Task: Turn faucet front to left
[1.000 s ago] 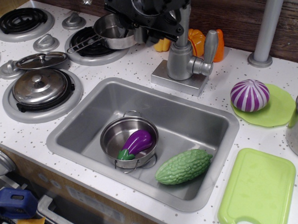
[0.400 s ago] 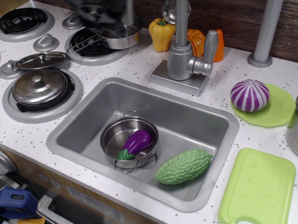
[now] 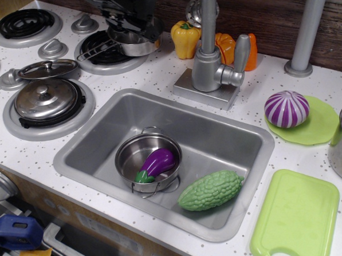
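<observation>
The faucet (image 3: 208,67) is a matte silver-grey tap on a square base plate behind the sink. Its lever handle (image 3: 240,56) sticks out to the right. Its spout pipe (image 3: 208,14) rises straight up and bends left as it leaves the top edge. My black gripper (image 3: 132,24) hangs at the top, well left of the spout and clear of it, just above a small steel pan (image 3: 133,43) on the rear burner. Its fingers are nearly closed.
The sink (image 3: 97,140) holds a steel pot (image 3: 127,159) with a purple eggplant (image 3: 157,162), and a green bitter gourd (image 3: 210,190). A yellow pepper (image 3: 185,38) and an orange pepper (image 3: 228,44) stand behind the faucet. A grey pole (image 3: 307,26) stands at the right, a lidded pot (image 3: 46,100) at the left.
My gripper has left the spout and moved left to above the small pan. The yellow pepper has come into view.
</observation>
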Motion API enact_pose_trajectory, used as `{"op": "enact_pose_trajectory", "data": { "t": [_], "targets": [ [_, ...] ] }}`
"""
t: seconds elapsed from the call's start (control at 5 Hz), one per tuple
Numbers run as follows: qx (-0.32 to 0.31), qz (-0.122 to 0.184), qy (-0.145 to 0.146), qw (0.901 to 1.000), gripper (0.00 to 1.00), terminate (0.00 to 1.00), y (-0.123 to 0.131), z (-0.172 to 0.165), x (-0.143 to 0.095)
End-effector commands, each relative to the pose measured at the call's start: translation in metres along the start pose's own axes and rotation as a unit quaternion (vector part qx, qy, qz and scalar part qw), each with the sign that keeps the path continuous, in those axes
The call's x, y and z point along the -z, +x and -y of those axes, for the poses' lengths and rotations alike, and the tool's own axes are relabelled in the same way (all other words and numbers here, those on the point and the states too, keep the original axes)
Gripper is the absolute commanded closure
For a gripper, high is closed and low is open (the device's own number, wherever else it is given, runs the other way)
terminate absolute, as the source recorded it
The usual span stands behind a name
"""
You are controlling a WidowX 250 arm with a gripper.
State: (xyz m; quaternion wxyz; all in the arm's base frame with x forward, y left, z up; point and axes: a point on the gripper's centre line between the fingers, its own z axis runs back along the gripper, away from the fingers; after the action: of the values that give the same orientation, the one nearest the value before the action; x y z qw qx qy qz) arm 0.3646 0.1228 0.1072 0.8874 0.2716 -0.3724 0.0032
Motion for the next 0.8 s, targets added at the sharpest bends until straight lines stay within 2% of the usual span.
{"op": "enact_pose_trajectory", "data": {
  "t": [0.0, 0.4, 0.6],
  "targets": [
    [-0.01, 0.035, 0.023, 0.9991, 1.0, 0.0, 0.025, -0.015, 0.008],
    [0.008, 0.055, 0.028, 0.9981, 1.0, 0.0, 0.044, -0.035, 0.028],
    [0.001, 0.046, 0.03, 0.9985, 1.0, 0.0, 0.043, -0.029, 0.026]
  ]
}}
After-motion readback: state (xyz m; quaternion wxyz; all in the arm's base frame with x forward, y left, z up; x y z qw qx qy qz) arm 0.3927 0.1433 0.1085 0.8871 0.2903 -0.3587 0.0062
